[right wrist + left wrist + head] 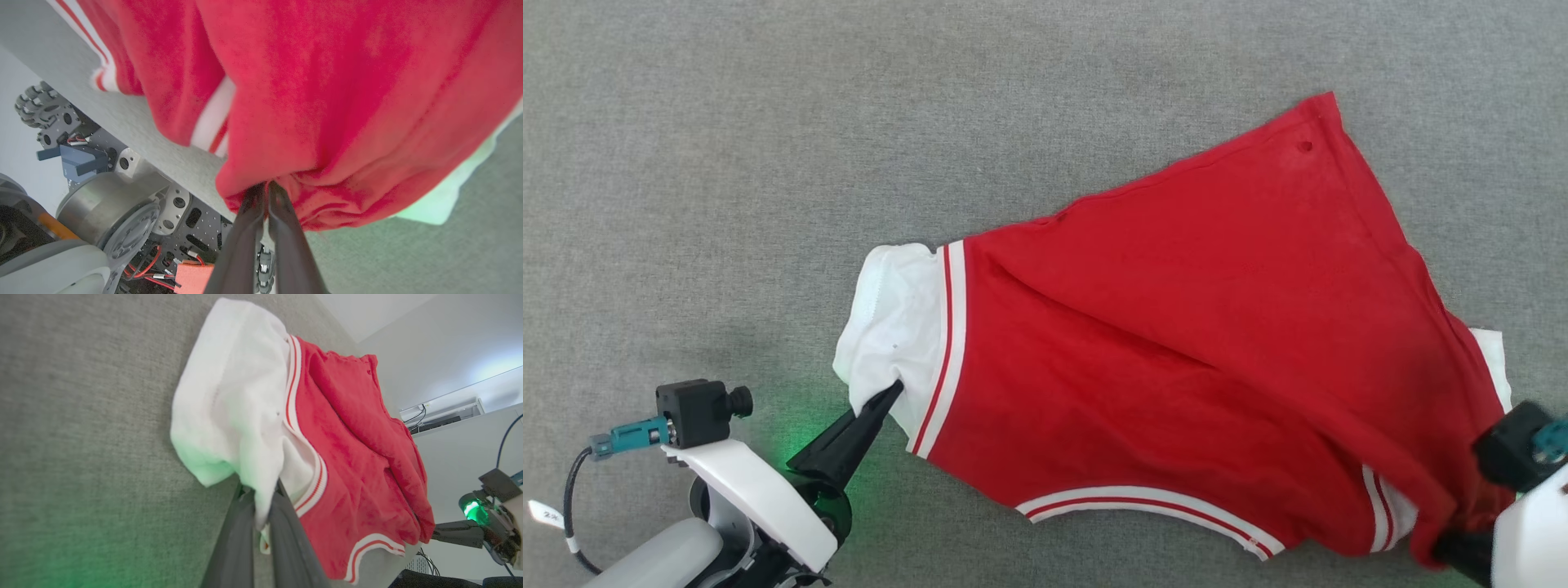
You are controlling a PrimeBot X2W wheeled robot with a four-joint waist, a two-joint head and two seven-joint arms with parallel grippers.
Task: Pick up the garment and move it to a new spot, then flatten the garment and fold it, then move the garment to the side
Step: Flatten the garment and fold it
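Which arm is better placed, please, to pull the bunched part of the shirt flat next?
Probably the right: the right gripper is shut on the bunched red folds of the garment, whereas the left gripper pinches the white sleeve at the opposite end.

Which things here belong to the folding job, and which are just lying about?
Part of the job:
- the garment, red with white sleeves
- the left tool, pinching a white sleeve
- the right tool, pinching red cloth at the other end

Just background:
- the grey surface under it
- the robot's wheeled base
- a shelf with cables behind
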